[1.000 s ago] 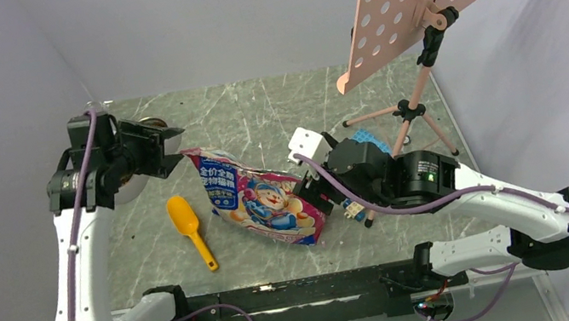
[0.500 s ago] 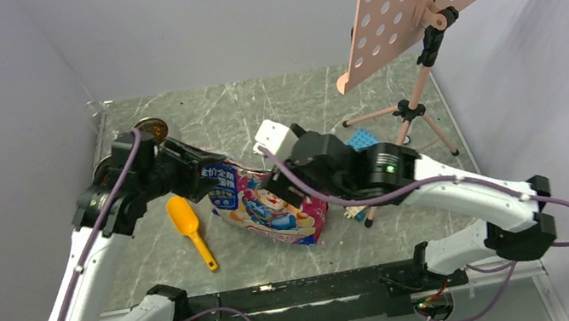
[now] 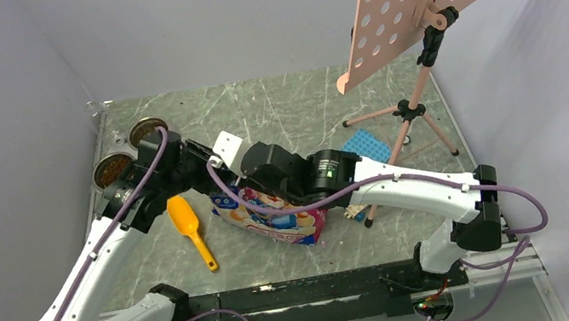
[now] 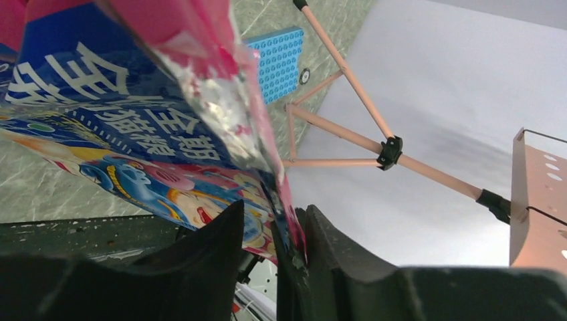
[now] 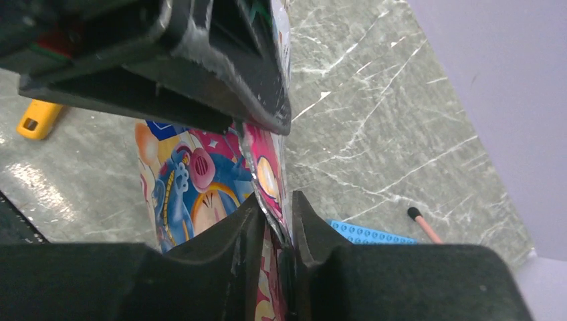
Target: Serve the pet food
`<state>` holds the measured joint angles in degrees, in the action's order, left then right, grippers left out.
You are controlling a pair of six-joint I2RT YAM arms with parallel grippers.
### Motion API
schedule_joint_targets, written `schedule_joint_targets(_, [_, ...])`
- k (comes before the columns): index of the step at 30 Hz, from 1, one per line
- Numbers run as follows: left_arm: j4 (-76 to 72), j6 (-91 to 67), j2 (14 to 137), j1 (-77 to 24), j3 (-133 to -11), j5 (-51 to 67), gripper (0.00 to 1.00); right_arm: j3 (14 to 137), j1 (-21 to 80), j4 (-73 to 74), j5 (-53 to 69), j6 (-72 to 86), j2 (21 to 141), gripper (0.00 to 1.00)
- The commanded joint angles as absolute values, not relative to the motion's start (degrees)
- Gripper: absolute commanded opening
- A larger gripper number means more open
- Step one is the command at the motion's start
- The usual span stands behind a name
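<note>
Closing together, the left gripper (image 3: 202, 160) and the right gripper (image 3: 242, 174) meet at the upper edge of the pet food pouch (image 3: 278, 220), which sits on the table (image 3: 289, 104) beside the scoop (image 3: 191, 227). From the left wrist, both fingers are closing on the pouch's pink rim. From the right wrist, the fingers clamp the same foil edge.

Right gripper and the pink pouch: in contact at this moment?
Touching. The right wrist view shows the edge of the pink pouch pinched between the two fingers of the right gripper.
</note>
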<state>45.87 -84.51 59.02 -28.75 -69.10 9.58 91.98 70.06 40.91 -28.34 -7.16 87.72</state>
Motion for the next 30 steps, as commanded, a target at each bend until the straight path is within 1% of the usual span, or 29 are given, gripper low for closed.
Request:
schedule_joint_targets(1, [41.93,-103.35,57.35,-30.04,-66.36,7.29,0.37,88.44,72.22,33.19,-35.10,-12.52,85.71,0.20])
schedule_joint_targets(2, [41.35,-103.39,57.45,-30.06,-66.16,7.15,0.30,87.01,72.97,32.04,-36.25,-13.75,85.18,0.15])
schedule_joint_targets(3, [40.71,-103.24,57.67,-30.07,-65.98,7.06,0.18,85.61,73.69,30.94,-37.45,-14.91,84.73,0.09])
schedule_joint_targets(4, [40.34,-103.30,57.85,-30.07,-65.99,6.95,0.08,84.24,74.48,29.54,-39.14,-16.21,84.33,0.00])
schedule_joint_targets(5, [40.23,-103.38,57.99,-30.10,-66.09,6.76,0.01,83.00,75.22,28.49,-41.13,-17.46,84.05,0.00])
schedule_joint_targets(7, [40.88,-103.68,58.18,-30.05,-66.52,6.25,0.00,81.01,76.01,27.21,-42.14,-19.13,83.35,0.00])
schedule_joint_targets(9, [41.75,-104.16,58.04,-29.97,-67.11,5.98,0.00,80.27,75.61,26.38,-39.61,-17.77,81.70,0.00])
schedule_joint_targets(13, [43.05,-103.58,59.19,-29.47,-68.22,8.54,0.00,82.13,74.63,29.33,-37.78,-15.17,82.08,0.00])
schedule_joint_targets(14, [42.90,-103.54,59.45,-29.48,-68.18,9.20,0.00,81.81,74.59,28.73,-37.68,-15.61,82.11,0.12])
schedule_joint_targets(15, [42.84,-103.58,59.64,-29.49,-68.19,9.87,0.00,81.43,74.62,28.16,-38.00,-16.31,82.14,0.28])
schedule_joint_targets(16, [42.70,-103.74,59.77,-29.52,-68.18,10.39,0.00,81.38,74.56,27.79,-37.95,-16.77,82.43,0.40])
schedule_joint_targets(17, [42.72,-103.98,59.77,-29.53,-68.22,10.75,0.00,81.62,74.56,27.56,-37.93,-17.17,82.89,0.46])
schedule_joint_targets(20, [43.43,-104.56,59.16,-29.21,-68.84,10.00,0.00,82.32,74.36,26.63,-40.34,-18.66,84.35,0.48])
schedule_joint_targets(22, [43.80,-104.59,58.67,-28.54,-68.91,9.96,0.00,82.24,73.86,26.84,-42.28,-18.85,85.07,0.44])
schedule_joint_targets(23, [43.85,-104.59,58.52,-28.12,-68.91,10.18,0.00,81.80,73.57,27.06,-42.90,-18.53,85.10,0.41])
schedule_joint_targets(24, [43.94,-104.59,58.35,-27.78,-68.69,10.39,0.00,80.90,73.35,26.97,-43.39,-18.14,84.62,0.35])
schedule_joint_targets(26, [44.07,-104.59,58.11,-27.25,-68.21,10.74,0.00,79.44,73.15,28.77,-43.24,-16.85,83.11,0.00])
schedule_joint_targets(28, [43.74,-104.74,57.93,-26.80,-67.73,11.26,0.00,79.02,73.12,32.91,-39.57,-14.57,81.03,0.00])
schedule_joint_targets(30, [43.22,-104.69,58.08,-26.25,-67.42,11.90,0.00,77.69,73.11,33.39,-38.76,-12.14,77.41,0.00])
